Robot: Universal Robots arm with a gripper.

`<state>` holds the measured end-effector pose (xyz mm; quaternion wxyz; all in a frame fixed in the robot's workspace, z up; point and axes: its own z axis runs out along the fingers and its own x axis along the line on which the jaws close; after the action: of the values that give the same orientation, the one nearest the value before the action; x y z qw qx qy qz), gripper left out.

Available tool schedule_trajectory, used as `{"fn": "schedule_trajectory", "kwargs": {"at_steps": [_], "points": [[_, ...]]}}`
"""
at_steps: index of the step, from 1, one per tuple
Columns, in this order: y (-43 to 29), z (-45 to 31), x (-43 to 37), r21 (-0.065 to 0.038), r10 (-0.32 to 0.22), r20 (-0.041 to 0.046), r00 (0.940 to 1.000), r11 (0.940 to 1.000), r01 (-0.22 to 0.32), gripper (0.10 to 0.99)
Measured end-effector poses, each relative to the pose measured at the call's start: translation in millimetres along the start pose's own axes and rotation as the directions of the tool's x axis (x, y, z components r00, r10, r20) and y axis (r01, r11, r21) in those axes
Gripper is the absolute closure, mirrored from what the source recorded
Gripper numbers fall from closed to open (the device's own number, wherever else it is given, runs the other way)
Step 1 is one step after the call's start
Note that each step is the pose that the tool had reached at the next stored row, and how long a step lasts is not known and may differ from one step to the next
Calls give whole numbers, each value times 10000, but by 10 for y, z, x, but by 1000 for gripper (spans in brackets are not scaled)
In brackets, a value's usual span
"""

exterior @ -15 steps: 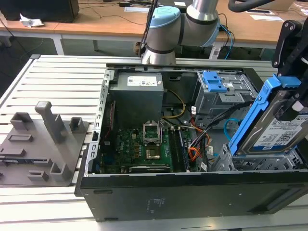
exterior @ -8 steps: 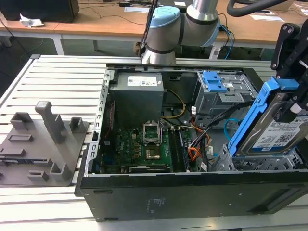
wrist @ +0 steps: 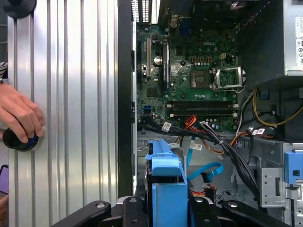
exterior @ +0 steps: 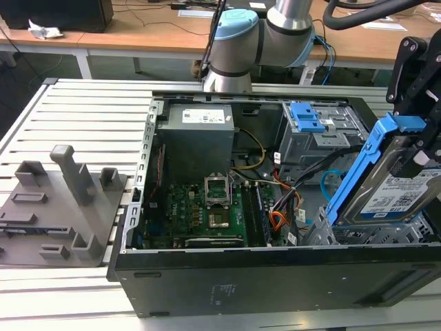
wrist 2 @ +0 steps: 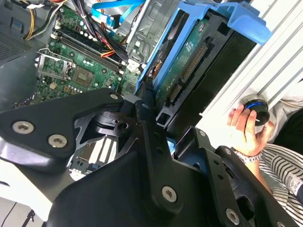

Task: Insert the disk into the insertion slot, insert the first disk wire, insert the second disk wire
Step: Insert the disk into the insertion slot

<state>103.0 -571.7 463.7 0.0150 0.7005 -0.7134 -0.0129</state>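
One black gripper point(exterior: 422, 141), at the exterior view's right, grasps a tilted silver disk point(exterior: 386, 189) in its blue plastic carrier, lower end at the grey perforated insertion slot point(exterior: 375, 234). In the second wrist view, a person's hand point(wrist 2: 246, 127) grips a black round knob point(wrist 2: 257, 112). In the first wrist view, a black cable bundle point(wrist: 227, 146) lies between the green motherboard point(wrist: 189, 85) and the disk.

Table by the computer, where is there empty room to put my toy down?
Bare slats of the table lie between the grey fixture and the far edge, on the exterior view's left. Inside the computer case it is crowded: wires, disk.
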Motion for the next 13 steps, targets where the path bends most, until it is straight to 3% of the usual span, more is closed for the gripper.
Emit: {"fn": "schedule_trajectory", "kwargs": {"at_steps": [13], "points": [[-3,56,0,0,0,0,10000,10000,0,725]]}}
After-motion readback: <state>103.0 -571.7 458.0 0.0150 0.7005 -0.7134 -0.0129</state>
